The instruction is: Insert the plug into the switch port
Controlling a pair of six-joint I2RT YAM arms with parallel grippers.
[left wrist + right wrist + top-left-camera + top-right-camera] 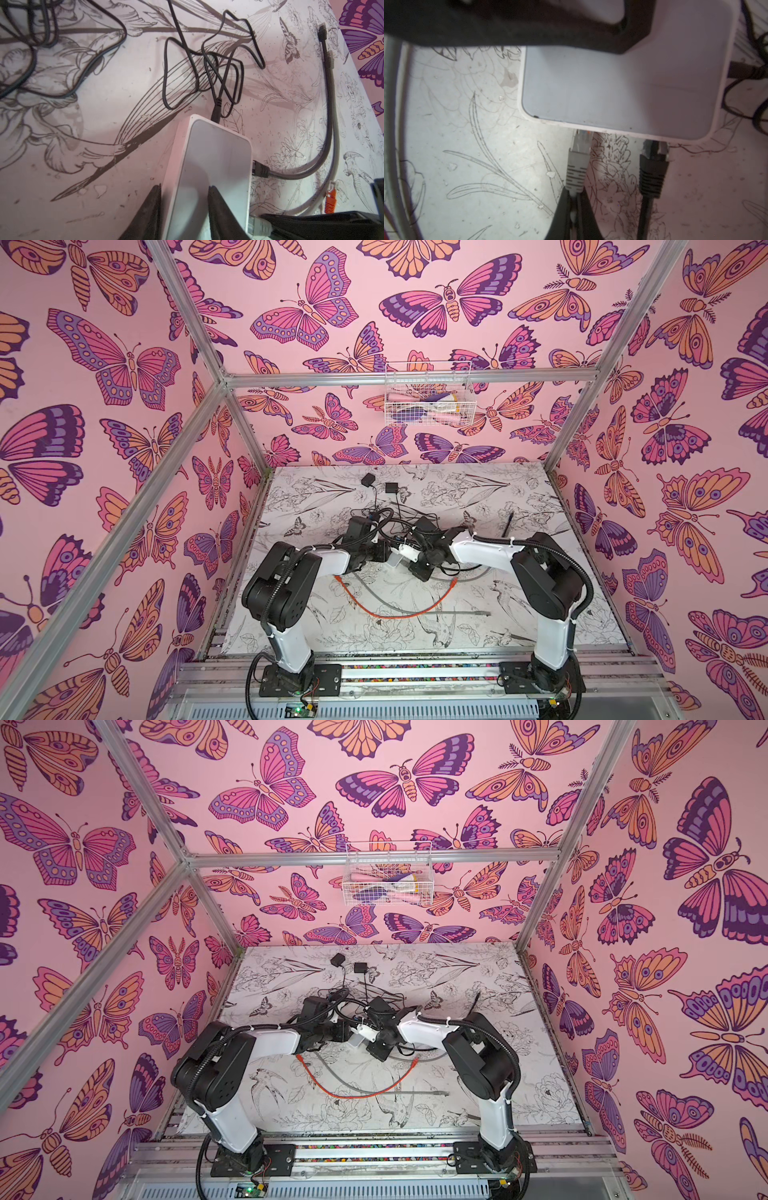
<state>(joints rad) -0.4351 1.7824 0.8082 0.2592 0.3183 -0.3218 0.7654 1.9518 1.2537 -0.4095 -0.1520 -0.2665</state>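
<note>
The white switch (216, 158) lies flat on the flower-print table, partly hidden under both wrists in a top view (395, 562). My left gripper (185, 186) is open. One finger (151, 209) stands beside the switch's side wall and the other rests over its top face. My right gripper (574, 194) is shut on the grey cable just behind the grey-booted plug (578, 149). The plug's clear tip meets the switch's port edge (591, 126). How far in it sits is hidden. A black plug (653, 168) is seated in a port further along.
Tangled black power leads (207, 68) run from the switch's far end to two black adapters (368, 480). An orange cable (390, 614) and a grey cable (457, 612) lie near the front. A loose black plug (322, 33) lies near the wall. A wire basket (428, 400) hangs on the back wall.
</note>
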